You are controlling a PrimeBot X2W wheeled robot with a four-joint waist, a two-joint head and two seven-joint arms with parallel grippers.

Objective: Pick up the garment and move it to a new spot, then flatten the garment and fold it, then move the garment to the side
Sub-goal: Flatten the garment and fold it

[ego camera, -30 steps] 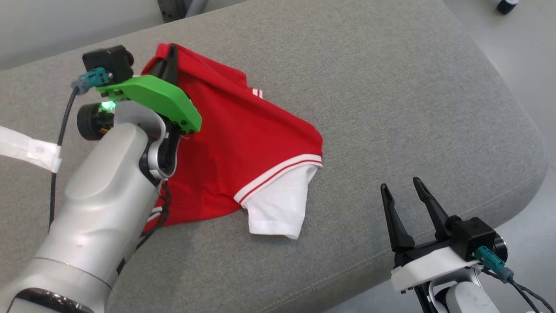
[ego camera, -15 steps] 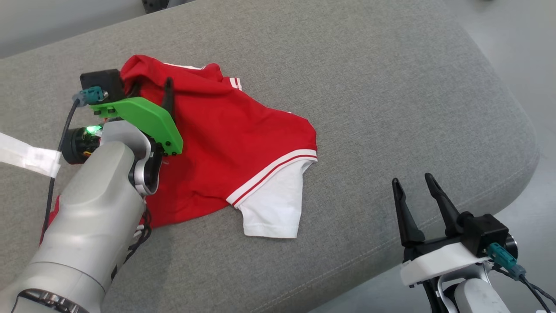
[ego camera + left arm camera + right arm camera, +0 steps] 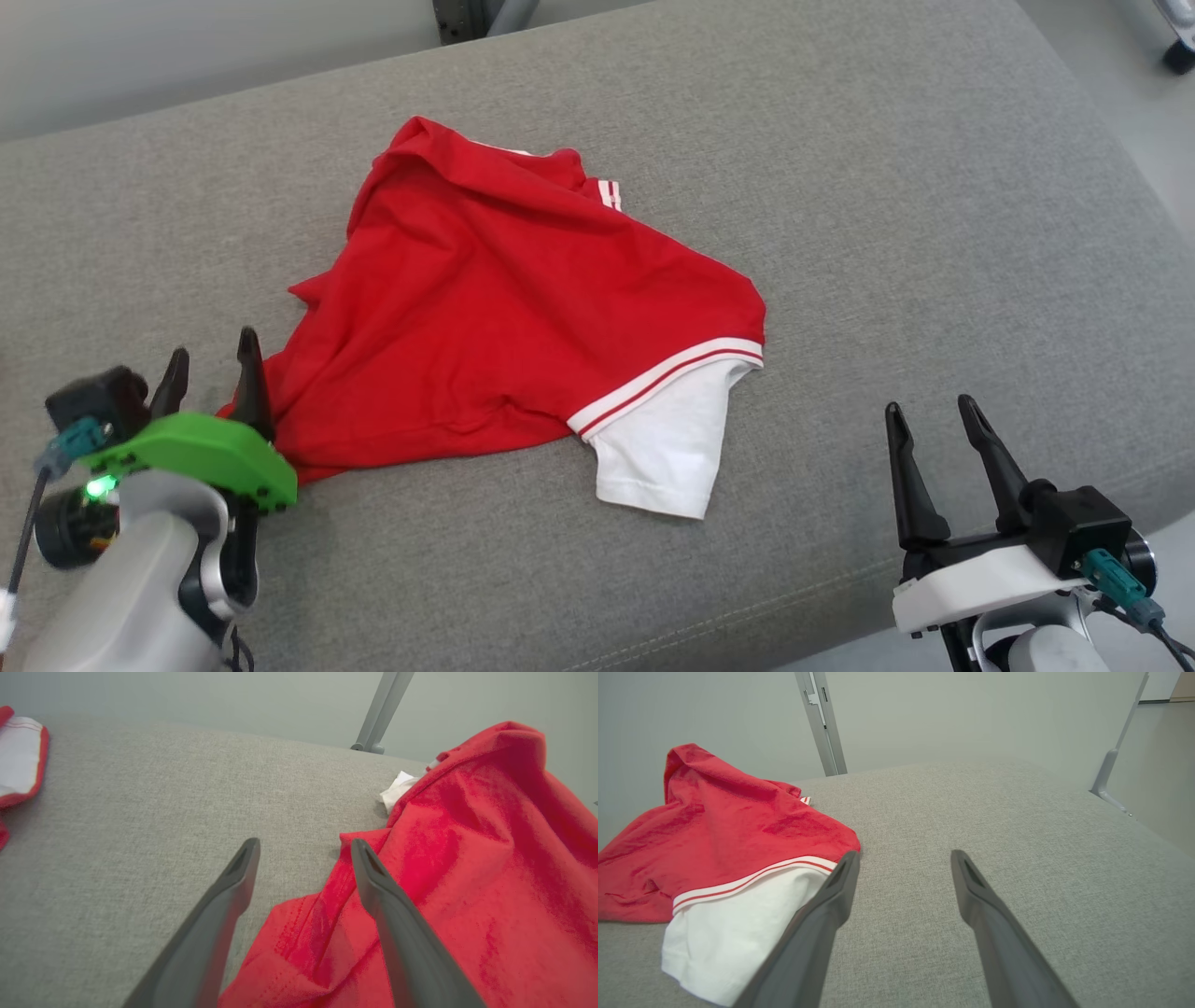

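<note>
The garment [image 3: 523,308] is laid rumpled at centre frame on the grey cushion [image 3: 887,187]. It is judged light and limp; a hem corner should be pinched. The left gripper [image 3: 213,345], lower left, and the right gripper [image 3: 930,405], lower right, are seen parted and empty.

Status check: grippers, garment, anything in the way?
Left gripper open, at the garment's near-left corner. Right gripper open, empty, apart from it. Garment rumpled on the grey cushion, not yet flat. Nothing seen blocking either approach.

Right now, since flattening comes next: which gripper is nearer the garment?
Left. The left gripper sits at the garment's red edge; the right gripper stands apart, beyond the white sleeve.
</note>
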